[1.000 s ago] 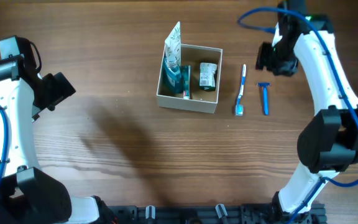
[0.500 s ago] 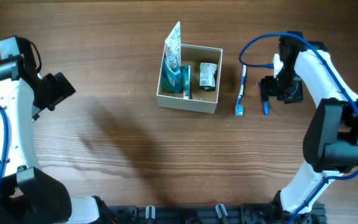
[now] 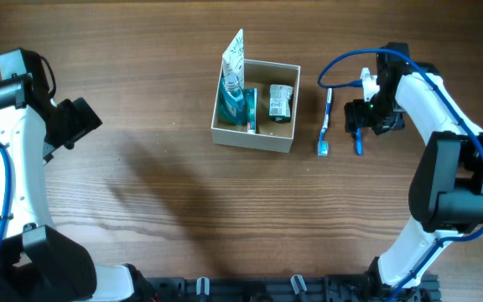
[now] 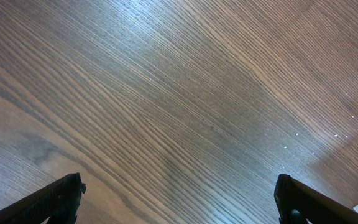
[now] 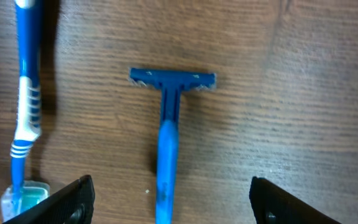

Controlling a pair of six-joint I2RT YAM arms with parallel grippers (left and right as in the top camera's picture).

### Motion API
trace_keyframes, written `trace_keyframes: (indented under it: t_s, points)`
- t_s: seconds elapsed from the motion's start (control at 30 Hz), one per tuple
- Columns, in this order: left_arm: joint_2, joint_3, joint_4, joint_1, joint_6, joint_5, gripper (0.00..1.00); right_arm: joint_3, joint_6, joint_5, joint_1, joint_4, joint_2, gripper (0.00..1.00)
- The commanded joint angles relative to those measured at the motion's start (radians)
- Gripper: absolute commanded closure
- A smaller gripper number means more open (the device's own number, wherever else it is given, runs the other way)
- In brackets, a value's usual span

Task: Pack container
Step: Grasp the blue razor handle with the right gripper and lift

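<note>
Overhead, the container (image 3: 255,141) sits mid-table, partly packed; the right gripper (image 3: 360,119) hangs over the razor (image 3: 359,148), hiding its head. Left wrist: the left gripper (image 4: 178,190) stands wide apart over bare table (image 4: 179,93). Right wrist: jaws apart, straddling the razor handle untouched; recommend lowering centred, closing across it, clear of the toothbrush (image 5: 25,118); fingertips cut off.

Left end effector (image 4: 179,190) spread wide, dark fingertips (image 4: 59,198) at both lower corners; wood-grain table (image 4: 185,106) beneath
</note>
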Motion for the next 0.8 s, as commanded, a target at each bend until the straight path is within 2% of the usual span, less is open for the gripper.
trace_keyframes:
  t_s: [0.0,0.63,0.7,0.77]
  points:
    - [0.001,-0.004,0.001,0.005,-0.009,0.008,0.0,-0.011,-0.017,-0.031,0.005,0.017,0.038,0.2]
    - [0.001,-0.004,0.001,0.005,-0.009,0.008,0.0,-0.014,-0.009,-0.03,0.005,0.051,0.111,0.21]
    - [0.001,-0.004,0.001,0.005,-0.009,0.008,0.0,-0.014,0.007,-0.03,0.005,0.051,0.111,0.24]
    - [0.001,-0.004,0.001,0.005,-0.009,0.008,0.0,-0.014,0.009,-0.03,0.005,0.052,0.111,0.32]
